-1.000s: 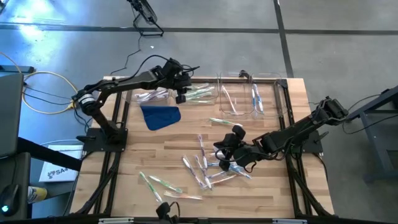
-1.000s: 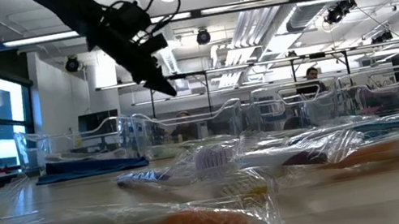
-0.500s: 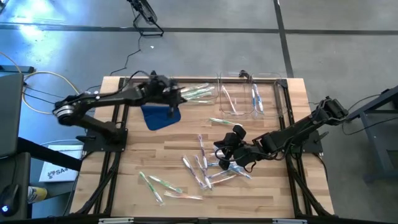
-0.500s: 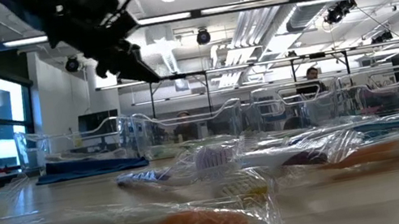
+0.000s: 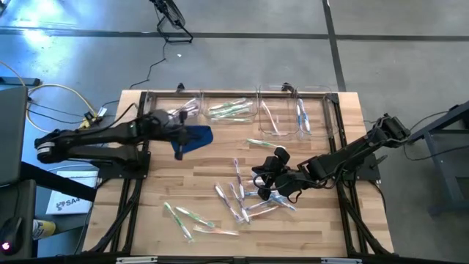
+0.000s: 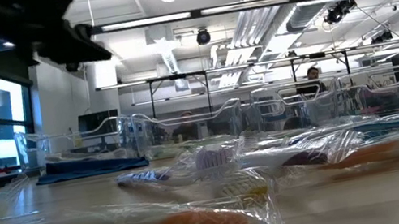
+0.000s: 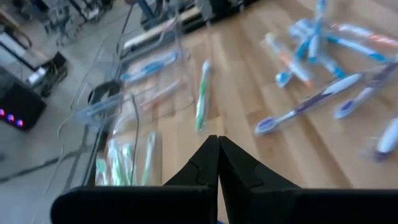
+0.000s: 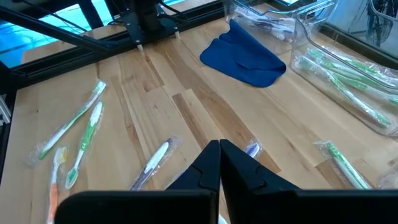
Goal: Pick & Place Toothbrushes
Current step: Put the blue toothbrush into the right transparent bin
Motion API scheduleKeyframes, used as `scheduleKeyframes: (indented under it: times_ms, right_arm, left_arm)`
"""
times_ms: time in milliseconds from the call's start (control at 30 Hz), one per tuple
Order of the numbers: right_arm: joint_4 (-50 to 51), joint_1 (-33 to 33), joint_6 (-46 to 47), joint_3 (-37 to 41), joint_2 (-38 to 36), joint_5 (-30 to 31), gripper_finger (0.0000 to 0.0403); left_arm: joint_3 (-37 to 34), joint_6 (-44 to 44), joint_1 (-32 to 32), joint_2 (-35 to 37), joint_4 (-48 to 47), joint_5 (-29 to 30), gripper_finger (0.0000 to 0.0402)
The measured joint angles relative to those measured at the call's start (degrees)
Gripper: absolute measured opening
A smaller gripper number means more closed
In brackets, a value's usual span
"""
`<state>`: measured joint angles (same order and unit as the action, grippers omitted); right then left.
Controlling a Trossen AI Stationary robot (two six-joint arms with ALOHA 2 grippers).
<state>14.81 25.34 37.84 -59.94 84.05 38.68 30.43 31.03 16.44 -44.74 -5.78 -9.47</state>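
1. Toothbrushes (image 5: 238, 192) lie scattered over the near middle of the table (image 5: 315, 227), each sealed in clear wrapping; a few more sit to the near left (image 5: 183, 218), one green one lies alone (image 5: 260, 143) just in front of the bins, and others already rest inside the clear bins (image 5: 233, 110) along the far edge.
2. They look light and stiff, thin sticks that should lift with little force. The glinting wrap probably makes them slippery and lets them slide inside the film, so a pinch on loose wrapping alone could slip.
3. The best hold seems to be across the middle of the handle, hand turned crosswise to the stick, pressing through the wrap onto the hard plastic. Where brushes overlap in the pile, one at the edge looks easier to single out.
4. The left hand (image 5: 178, 145) is closed tight on nothing, its fingers (image 7: 217, 163) pressed together. The left arm stretches high from the left side of the table, the hand above the left edge of the blue cloth (image 5: 194, 136).
5. The right hand (image 5: 267, 185) is also shut and empty, fingers (image 8: 219, 163) meeting. The right arm reaches in from the right, the hand high over the right edge of the scattered pile.
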Motion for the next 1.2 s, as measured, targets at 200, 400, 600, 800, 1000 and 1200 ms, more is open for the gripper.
scheduleKeyframes:
  times_ms: [200, 400, 600, 800, 1000, 1200]
  right_arm:
    - [0.0, 0.0, 0.1, 0.0, 0.0, 0.0, 0.0003]
    - [0.0, 0.0, 0.1, 0.0, 0.0, 0.4, 0.0003]
    - [-0.1, 0.0, 0.1, 0.0, 0.0, 0.4, 0.0003]
    - [-0.2, 0.0, 0.1, 0.0, 0.0, 0.4, 0.0003]
    - [-0.2, 0.0, 0.1, 0.0, 0.0, 0.4, 0.0003]
    - [-0.2, 0.0, 0.1, 0.0, 0.0, 0.0, 0.0003]
  left_arm:
    - [-1.1, -1.1, -4.1, 9.4, -6.1, 0.2, 0.0001]
    - [-1.2, -1.1, -8.5, 16.1, -13.5, 0.2, 0.0001]
    - [-1.2, -1.3, -13.1, 18.9, -15.4, 4.2, 0.0001]
    - [-1.2, -1.3, -16.1, 19.0, -15.7, 5.1, 0.0001]
    - [-1.2, -1.3, -16.5, 19.0, -15.9, 5.1, 0.0001]
    - [-1.2, -1.3, -16.5, 19.0, -17.0, 5.1, 0.0001]
